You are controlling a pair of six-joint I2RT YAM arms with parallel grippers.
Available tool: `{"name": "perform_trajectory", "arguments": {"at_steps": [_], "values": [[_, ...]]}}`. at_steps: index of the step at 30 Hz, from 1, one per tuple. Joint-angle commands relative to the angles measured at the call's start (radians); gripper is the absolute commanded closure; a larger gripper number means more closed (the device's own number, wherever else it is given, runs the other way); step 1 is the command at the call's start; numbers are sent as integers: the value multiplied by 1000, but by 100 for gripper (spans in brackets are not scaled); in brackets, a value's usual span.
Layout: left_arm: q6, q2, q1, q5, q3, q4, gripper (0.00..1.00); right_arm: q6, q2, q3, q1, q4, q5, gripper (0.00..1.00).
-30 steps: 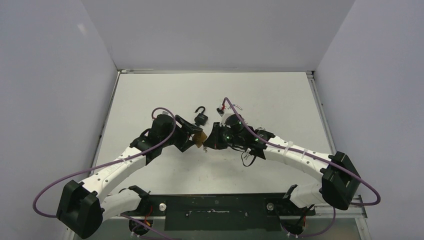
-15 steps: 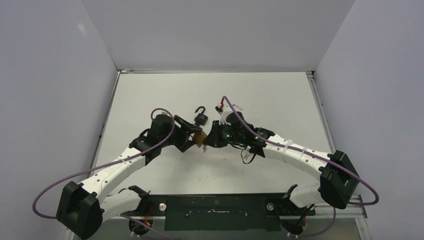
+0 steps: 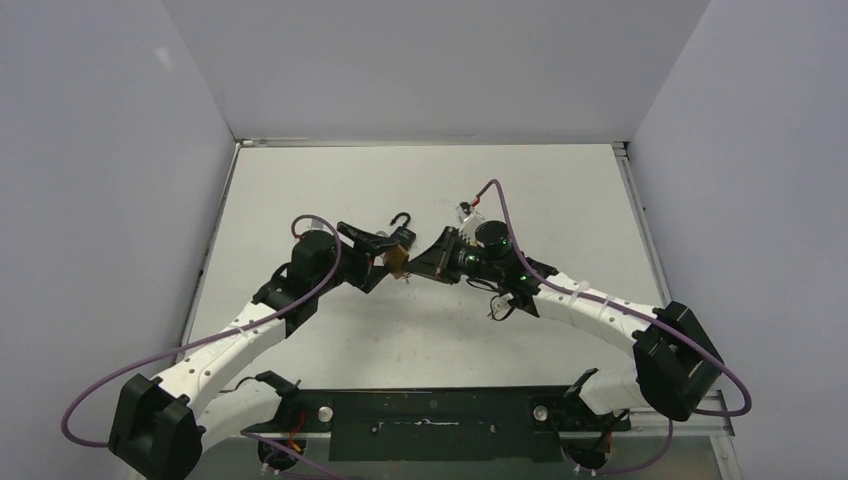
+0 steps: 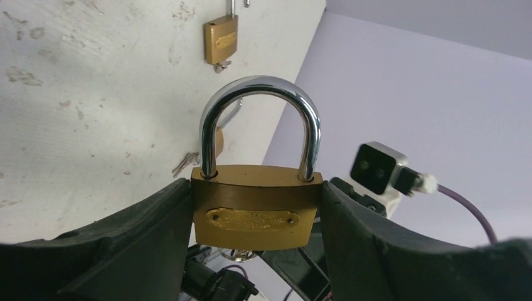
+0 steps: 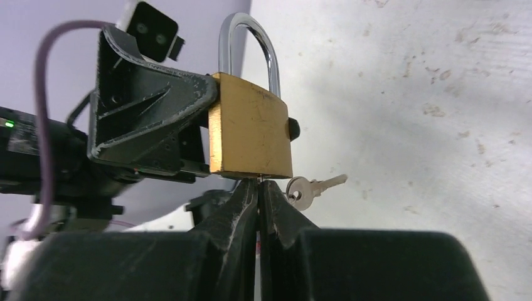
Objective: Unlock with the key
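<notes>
A brass padlock (image 4: pixel 256 213) is clamped by its sides between my left gripper's (image 4: pixel 257 216) fingers, held off the table. Its chrome shackle (image 4: pixel 260 94) has both legs seated in the body. In the right wrist view the padlock (image 5: pixel 250 132) stands just above my right gripper (image 5: pixel 258 187). That gripper is shut on the key, pressed up against the padlock's underside. Only a sliver of key shows between the fingertips. A spare key (image 5: pixel 308 186) hangs beside them on a ring. From above, the left gripper (image 3: pixel 392 258) and right gripper (image 3: pixel 425 262) meet at mid-table.
A second small padlock (image 4: pixel 221 39) lies on the white table (image 3: pixel 560 190) beyond the held one. Its open shackle (image 3: pixel 402 220) shows from above. Loose keys (image 4: pixel 186 163) lie on the table near it. Grey walls close three sides.
Both grippers and the padlock have shifted a little toward the far side. The right wrist has rolled, its cable swinging to the right. The held padlock now covers a little of the small one on the table.
</notes>
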Motion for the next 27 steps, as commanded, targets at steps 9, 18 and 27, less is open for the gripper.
{"name": "perform_trajectory", "arguments": {"at_steps": [9,18,27], "values": [[-101,-67,-24,131,-15,435,100,434,-38,-187,-39,574,-80,100],[121,-57,-2,51,90,156,100,-275,-158,-3,-3,-40,134,28],[122,-34,5,91,124,107,100,-403,-53,132,96,-122,237,16]]}}
